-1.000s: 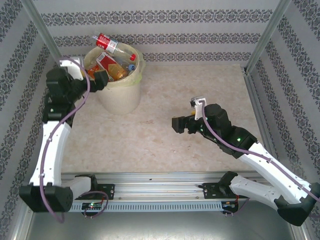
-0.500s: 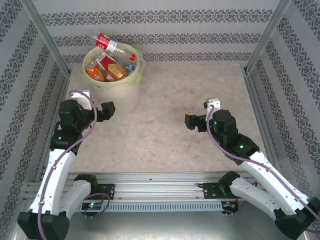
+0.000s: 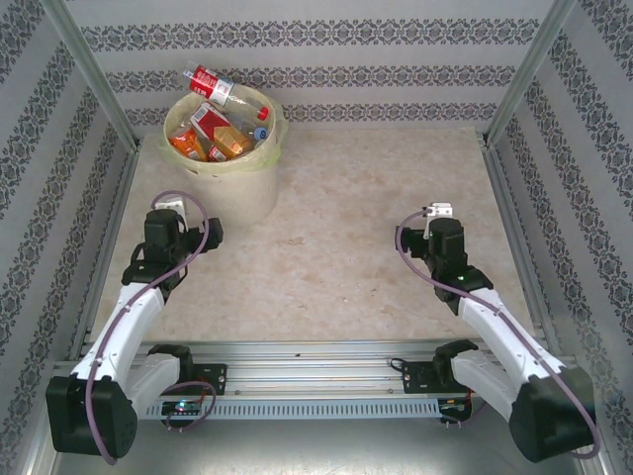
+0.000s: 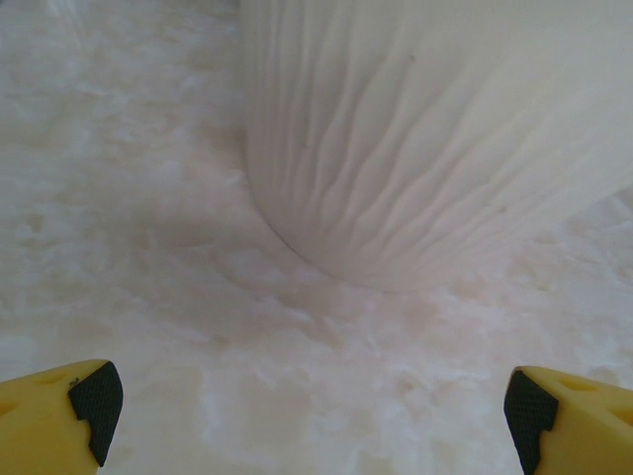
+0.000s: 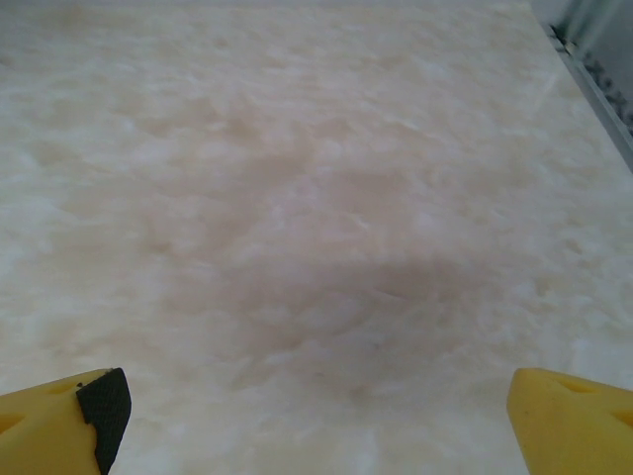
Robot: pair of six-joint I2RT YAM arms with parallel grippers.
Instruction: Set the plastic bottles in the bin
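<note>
The bin (image 3: 235, 193), a pale cream bucket with a yellow bag, stands at the far left of the table. Several plastic bottles lie piled inside it: a red-labelled bottle (image 3: 211, 82) rests across the far rim and an orange-labelled bottle (image 3: 186, 142) lies lower down. My left gripper (image 3: 210, 234) is open and empty, low over the table just in front of the bin. In the left wrist view the bin's ribbed wall (image 4: 415, 148) rises ahead of that gripper (image 4: 312, 416). My right gripper (image 3: 415, 240) is open and empty over bare table; the right wrist view has it (image 5: 312, 411) above the marbled top.
Patterned walls and metal posts (image 3: 87, 69) close the table on three sides. A metal rail (image 3: 307, 356) carrying both arm bases runs along the near edge. The side frame (image 5: 593, 69) lies to the right of my right gripper.
The left arm has drawn back toward the near edge. The left gripper came down from the bin's rim to above the table in front of it; the right gripper slid right. Both stayed open.
</note>
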